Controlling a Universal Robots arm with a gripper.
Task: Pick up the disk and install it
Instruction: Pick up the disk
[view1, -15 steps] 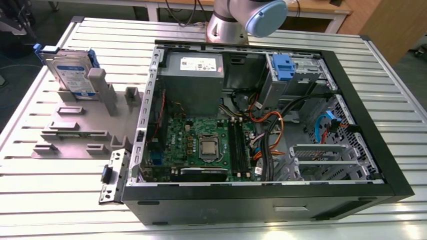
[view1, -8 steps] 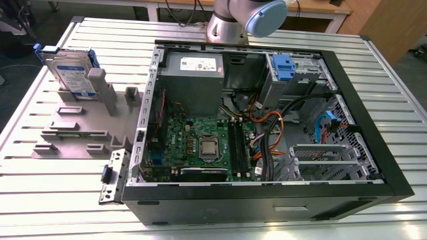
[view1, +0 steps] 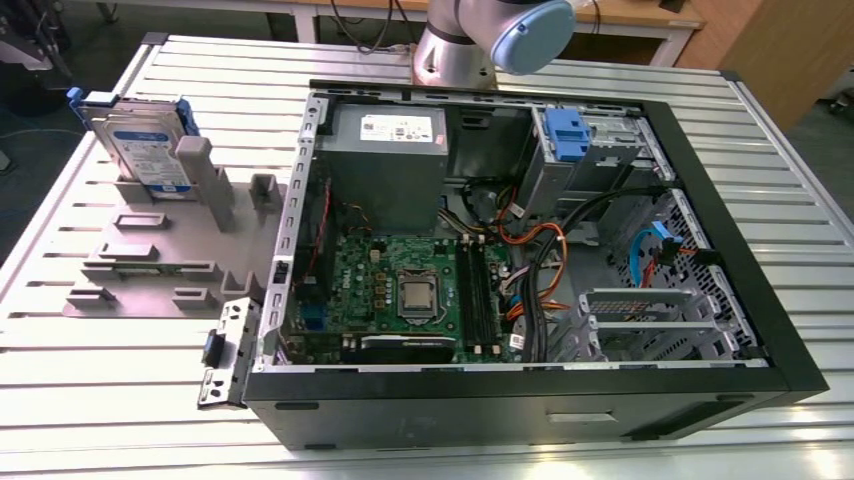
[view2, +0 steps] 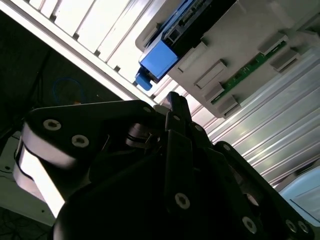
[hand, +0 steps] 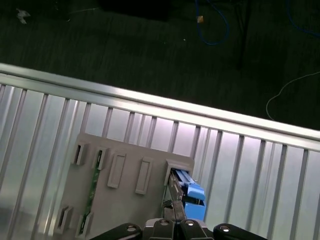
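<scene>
Arm base (view1: 487, 40) stands at the far edge of the slatted metal surface (view1: 107, 400), behind the open computer case (view1: 781, 300). The disk (view1: 140, 140) sits outside the case, on the exterior view's left. It stands upright on edge in a slot at the far corner of the grey holding tray (view1: 160, 250), with its blue carrier rail around it. A white-and-blue label faces the camera, but I cannot make out its print. In the first wrist view my tool (hand: 172, 189) points toward the tray (hand: 125, 170), with its tip lined up on the blue end of the disk (hand: 194, 196). In the second wrist view the tool (view2: 173, 102) sits just below the same blue end of the disk (view2: 159, 60) and is apart from it. The tool is clenched shut on nothing. A narrow green circuit board (view2: 247, 70) rests on edge in another tray slot, well apart from the disk. Inside the case, the grey power-supply box (view1: 387, 165) carries a white sticker whose print I cannot read. The green motherboard (view1: 400, 280) lies below it, and a small blue latch piece (view1: 567, 135) stands upright in the drive bay at the far corner, on the exterior view's right. Dark floor with loose cables (hand: 215, 30) lies beyond the surface edge.
</scene>
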